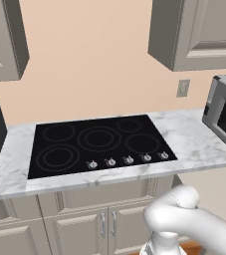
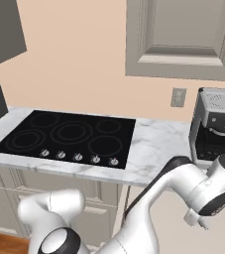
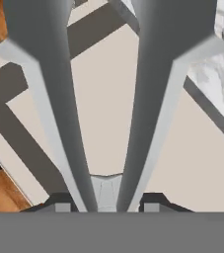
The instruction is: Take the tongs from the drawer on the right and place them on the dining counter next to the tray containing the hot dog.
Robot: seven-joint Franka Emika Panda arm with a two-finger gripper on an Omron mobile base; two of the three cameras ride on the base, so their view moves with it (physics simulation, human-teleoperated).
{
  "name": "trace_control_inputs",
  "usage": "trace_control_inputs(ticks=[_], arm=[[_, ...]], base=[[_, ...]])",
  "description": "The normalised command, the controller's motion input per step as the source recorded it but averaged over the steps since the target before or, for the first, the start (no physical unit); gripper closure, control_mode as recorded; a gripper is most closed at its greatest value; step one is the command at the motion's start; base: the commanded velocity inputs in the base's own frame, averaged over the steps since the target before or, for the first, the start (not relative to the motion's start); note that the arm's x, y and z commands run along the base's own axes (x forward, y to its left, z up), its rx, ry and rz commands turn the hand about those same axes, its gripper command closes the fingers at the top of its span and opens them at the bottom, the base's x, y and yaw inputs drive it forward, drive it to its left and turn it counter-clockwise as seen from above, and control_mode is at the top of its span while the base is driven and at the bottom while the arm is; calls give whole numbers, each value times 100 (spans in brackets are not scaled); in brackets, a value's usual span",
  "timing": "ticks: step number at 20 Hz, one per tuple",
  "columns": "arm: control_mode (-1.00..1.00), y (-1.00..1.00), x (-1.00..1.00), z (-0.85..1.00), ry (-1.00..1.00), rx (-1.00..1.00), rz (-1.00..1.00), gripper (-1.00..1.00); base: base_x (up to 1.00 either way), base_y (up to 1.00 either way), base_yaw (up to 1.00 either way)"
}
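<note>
The cooktop (image 1: pixel 97 144) counter (image 2: pixel 153 149) and coffee machine (image 2: pixel 215 131) fill the base views. In the hand view, the tongs (image 3: pixel 108 99) sit clamped in the gripper (image 3: pixel 106 202) above the open drawer (image 3: pixel 108 128). Looks like the carry step; next comes turning toward the dining counter. No readable writing anywhere.
</note>
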Motion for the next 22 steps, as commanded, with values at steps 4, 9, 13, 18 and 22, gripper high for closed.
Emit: trace_control_inputs(ticks=[4, 9, 13, 18, 22], arm=[[-100, 67, 33, 69, -15, 0, 4, 100], [-100, 79, 45, 56, -3, 0, 0, 100], [-100, 94, 54, 33, 1, -3, 0, 100], [-100, 96, 52, 15, 12, -3, 0, 100], [-100, 79, 49, 4, 15, -2, -1, 100]], base=[[0, 0, 0], [0, 0, 0], [0, 0, 0], [0, 0, 0], [0, 0, 0]])
